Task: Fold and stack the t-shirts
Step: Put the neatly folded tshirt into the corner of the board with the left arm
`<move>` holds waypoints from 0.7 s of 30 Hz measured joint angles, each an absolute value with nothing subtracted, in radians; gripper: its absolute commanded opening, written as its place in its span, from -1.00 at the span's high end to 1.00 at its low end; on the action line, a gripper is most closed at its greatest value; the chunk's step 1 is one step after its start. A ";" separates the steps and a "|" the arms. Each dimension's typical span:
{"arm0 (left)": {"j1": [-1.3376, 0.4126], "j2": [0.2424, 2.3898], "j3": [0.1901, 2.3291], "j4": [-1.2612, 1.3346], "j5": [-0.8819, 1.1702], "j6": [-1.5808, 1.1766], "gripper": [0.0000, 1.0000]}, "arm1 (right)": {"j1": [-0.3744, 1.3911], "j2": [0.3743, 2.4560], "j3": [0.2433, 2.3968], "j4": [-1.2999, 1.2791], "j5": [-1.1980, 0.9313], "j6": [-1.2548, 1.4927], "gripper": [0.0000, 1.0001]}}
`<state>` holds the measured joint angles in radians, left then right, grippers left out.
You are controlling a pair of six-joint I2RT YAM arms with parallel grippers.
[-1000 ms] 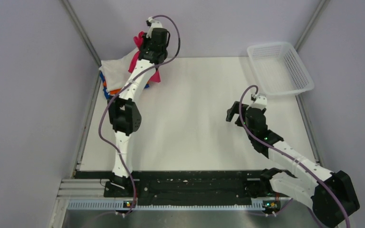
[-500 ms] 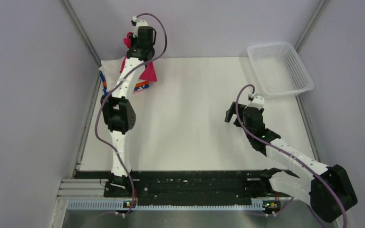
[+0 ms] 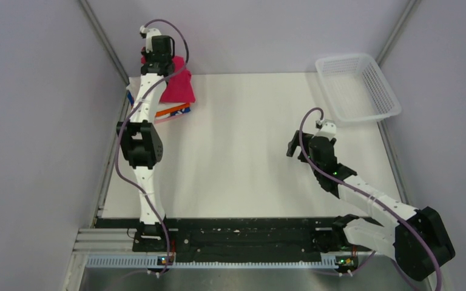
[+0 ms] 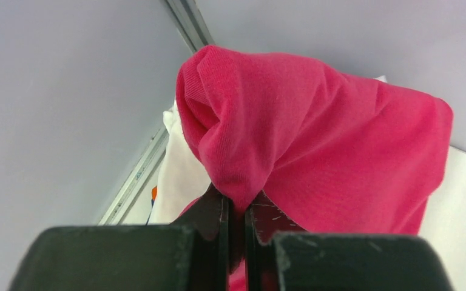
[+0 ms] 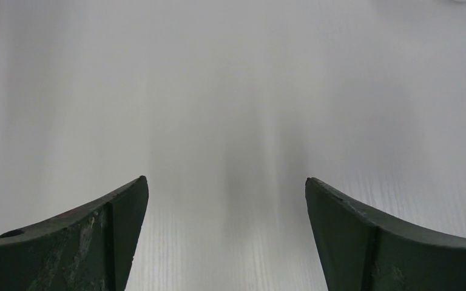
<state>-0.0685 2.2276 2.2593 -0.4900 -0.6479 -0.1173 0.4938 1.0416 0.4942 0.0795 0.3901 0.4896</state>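
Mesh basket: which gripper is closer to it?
Right. The right gripper hangs a short way left of the basket; the left gripper clamps the crimson t-shirt at the far-left corner.

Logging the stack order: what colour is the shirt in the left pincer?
Plain crimson-pink; the shirt shows best in the left wrist view.

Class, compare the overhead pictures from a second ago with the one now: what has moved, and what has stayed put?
The left gripper, shut on the pink shirt, swung left toward the far-left corner, carrying the shirt over the stack of folded shirts. Nothing was picked up or let go. The right gripper stayed open above the table, hardly shifting, and the basket did not move.
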 measured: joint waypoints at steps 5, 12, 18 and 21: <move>-0.017 2.230 2.201 -0.487 -0.609 -0.179 1.00 | 0.494 1.066 0.513 0.074 0.391 0.489 -0.97; 0.065 2.234 2.173 -0.484 -0.565 -0.261 1.00 | 0.494 1.079 0.526 0.074 0.393 0.480 -0.97; 0.084 2.234 2.135 -0.461 -0.552 -0.286 0.47 | 0.494 1.112 0.540 0.063 0.395 0.472 -0.97; 0.084 2.234 2.118 -0.456 -0.546 -0.289 -0.91 | 0.494 1.124 0.546 0.062 0.395 0.471 -0.98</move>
<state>0.0837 2.2345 2.1181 -0.4557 -0.5461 -0.2893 0.4938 1.1236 0.5461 0.0616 0.3950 0.4713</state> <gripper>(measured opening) 0.399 0.986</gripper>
